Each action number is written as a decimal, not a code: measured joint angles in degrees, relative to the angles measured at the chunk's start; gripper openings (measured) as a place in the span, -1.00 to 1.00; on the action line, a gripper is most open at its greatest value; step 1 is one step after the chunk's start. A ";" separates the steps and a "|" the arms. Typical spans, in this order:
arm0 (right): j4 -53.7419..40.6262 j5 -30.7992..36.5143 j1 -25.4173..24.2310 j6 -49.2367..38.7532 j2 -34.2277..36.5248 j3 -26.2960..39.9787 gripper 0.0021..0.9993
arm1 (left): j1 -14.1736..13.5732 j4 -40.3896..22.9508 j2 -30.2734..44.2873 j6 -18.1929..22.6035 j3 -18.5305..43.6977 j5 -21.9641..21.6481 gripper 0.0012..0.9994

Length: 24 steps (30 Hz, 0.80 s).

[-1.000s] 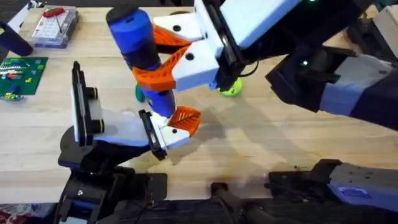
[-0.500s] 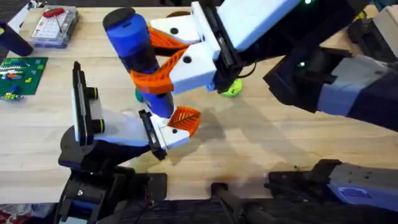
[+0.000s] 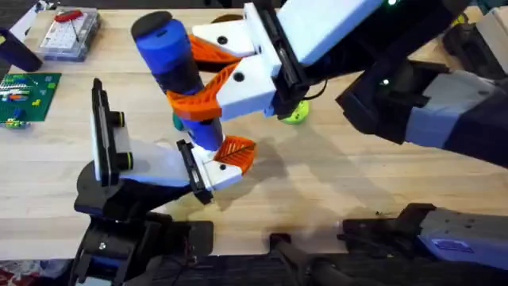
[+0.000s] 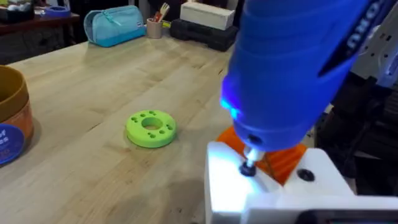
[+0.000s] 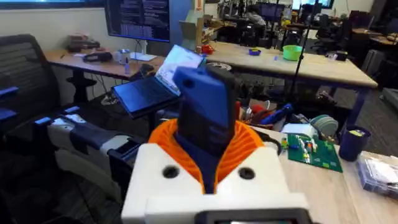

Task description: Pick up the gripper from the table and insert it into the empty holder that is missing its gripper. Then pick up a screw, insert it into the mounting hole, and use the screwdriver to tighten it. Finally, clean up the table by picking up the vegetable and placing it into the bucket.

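A lime-green round disc with holes [image 4: 151, 128] lies flat on the wood, right of centre in the overhead view. At the far left, a clear plastic box [image 3: 70, 33] holds a small red-handled tool [image 3: 70, 15], with a green circuit board [image 3: 25, 94] just nearer. Far off sit a light-blue pouch [image 4: 115, 26] and a cup of pencils [image 4: 155, 25].

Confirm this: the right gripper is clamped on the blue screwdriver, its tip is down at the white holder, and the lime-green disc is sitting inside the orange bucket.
One point is wrong: the lime-green disc lies on the table, apart from the bucket, as the left wrist view shows. The rest holds: the right gripper is clamped on the screwdriver, tip at the holder.
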 joint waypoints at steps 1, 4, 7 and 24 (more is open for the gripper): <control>-0.03 0.01 0.00 -0.01 0.00 0.00 -0.91 | 0.00 0.00 0.00 0.00 0.00 0.00 -0.97; -0.12 0.01 0.00 -0.02 0.00 0.00 -0.91 | 0.00 0.00 0.00 0.00 0.00 0.00 -0.97; -0.29 0.00 0.00 -0.01 0.00 0.00 -0.91 | 0.00 0.00 0.01 0.00 0.00 0.00 -0.97; -1.45 0.03 0.00 -0.03 0.00 0.00 -0.91 | 0.00 0.00 0.01 0.01 0.00 0.02 -0.97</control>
